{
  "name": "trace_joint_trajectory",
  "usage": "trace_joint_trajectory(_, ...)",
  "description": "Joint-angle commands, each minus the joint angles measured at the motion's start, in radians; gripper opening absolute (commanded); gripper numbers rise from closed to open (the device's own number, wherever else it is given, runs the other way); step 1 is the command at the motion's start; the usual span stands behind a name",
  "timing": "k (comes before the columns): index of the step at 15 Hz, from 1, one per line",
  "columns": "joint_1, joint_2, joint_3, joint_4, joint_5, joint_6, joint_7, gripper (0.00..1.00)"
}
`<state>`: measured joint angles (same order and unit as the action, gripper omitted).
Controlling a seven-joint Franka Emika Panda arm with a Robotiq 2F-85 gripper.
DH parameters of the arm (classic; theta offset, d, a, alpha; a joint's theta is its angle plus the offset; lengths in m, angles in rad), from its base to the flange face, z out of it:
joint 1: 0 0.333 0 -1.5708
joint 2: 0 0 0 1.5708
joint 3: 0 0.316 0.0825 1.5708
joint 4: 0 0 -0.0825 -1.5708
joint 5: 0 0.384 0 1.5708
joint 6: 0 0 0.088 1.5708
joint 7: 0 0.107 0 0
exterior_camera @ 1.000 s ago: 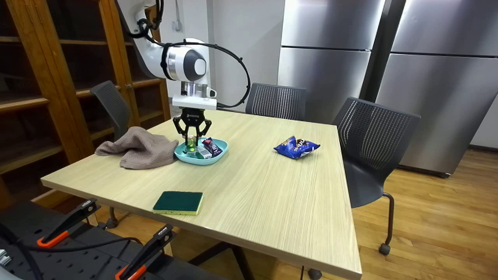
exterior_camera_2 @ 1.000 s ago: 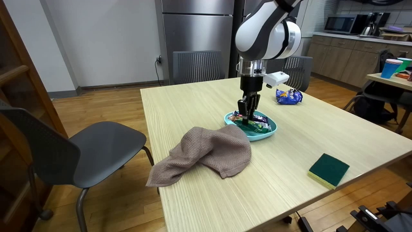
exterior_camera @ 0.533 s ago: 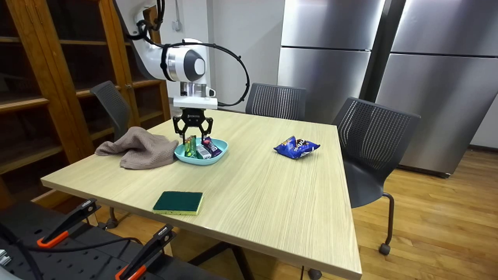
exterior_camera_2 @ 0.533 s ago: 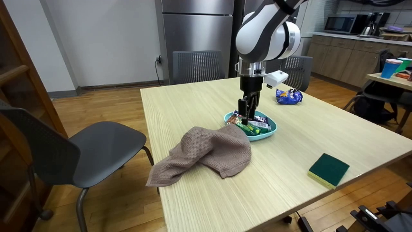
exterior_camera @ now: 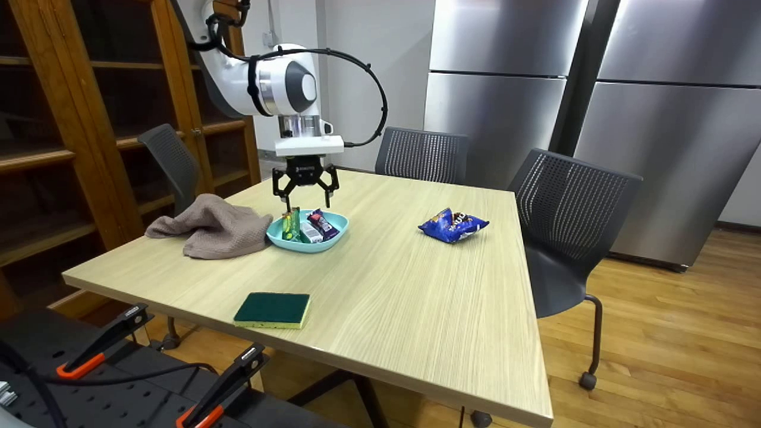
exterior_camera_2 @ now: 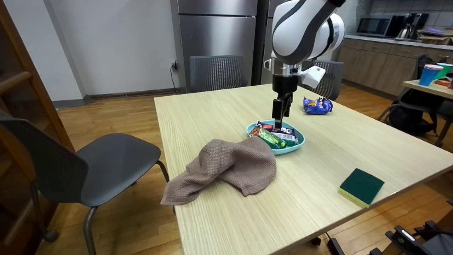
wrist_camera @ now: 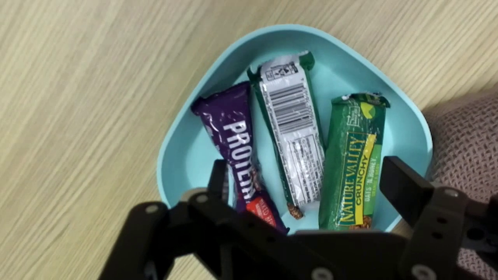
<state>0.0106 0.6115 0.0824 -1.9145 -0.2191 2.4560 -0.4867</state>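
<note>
My gripper (exterior_camera: 308, 205) hangs above the turquoise dish (exterior_camera: 306, 247), its fingers spread wide with nothing between them. Seen from the wrist, three wrapped bars lie in the dish (wrist_camera: 291, 28). A green Nature Valley bar (wrist_camera: 348, 167) rests nearest the towel side, inside the right finger (wrist_camera: 404, 182). In the middle a green-edged bar (wrist_camera: 291, 112) shows its white barcode side. A purple protein bar (wrist_camera: 229, 116) lies opposite, its lower end partly hidden behind the left finger (wrist_camera: 218, 177). From an exterior view the fingertips (exterior_camera_2: 278, 124) appear over the purple bar, apart from the green one (exterior_camera_2: 272, 139).
A crumpled brown towel (exterior_camera: 223, 229) lies against the dish. A green-and-yellow sponge (exterior_camera: 273, 308) sits by the table's near edge, and a blue snack bag (exterior_camera: 455, 226) farther off. Grey chairs (exterior_camera: 574, 220) stand around the table; orange-tipped clamps (exterior_camera: 226, 386) are in front.
The jaws have opened, letting go of the green bar, which now lies in the dish. My gripper has risen and shifted a little away from the towel.
</note>
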Motion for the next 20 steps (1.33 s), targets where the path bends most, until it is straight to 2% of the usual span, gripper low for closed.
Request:
trace_joint_trajectory(1,-0.002,-0.125,-0.022,-0.145,-0.100,0.039,-0.035,1.00)
trace_joint_trajectory(4,-0.004,-0.186,-0.032,-0.233,-0.202,0.062,-0.095,1.00)
trace_joint_trajectory(8,0.020,-0.249,-0.077,-0.325,-0.407,0.093,-0.108,1.00)
trace_joint_trajectory(13,0.000,-0.312,-0.094,-0.394,-0.669,0.148,-0.133,1.00)
trace_joint_trajectory(14,-0.006,-0.248,-0.071,-0.340,-0.603,0.113,-0.091,1.00)
trace_joint_trajectory(16,-0.009,-0.269,-0.077,-0.357,-0.648,0.126,-0.098,1.00)
trace_joint_trajectory(20,-0.009,-0.276,-0.079,-0.363,-0.650,0.128,-0.116,1.00)
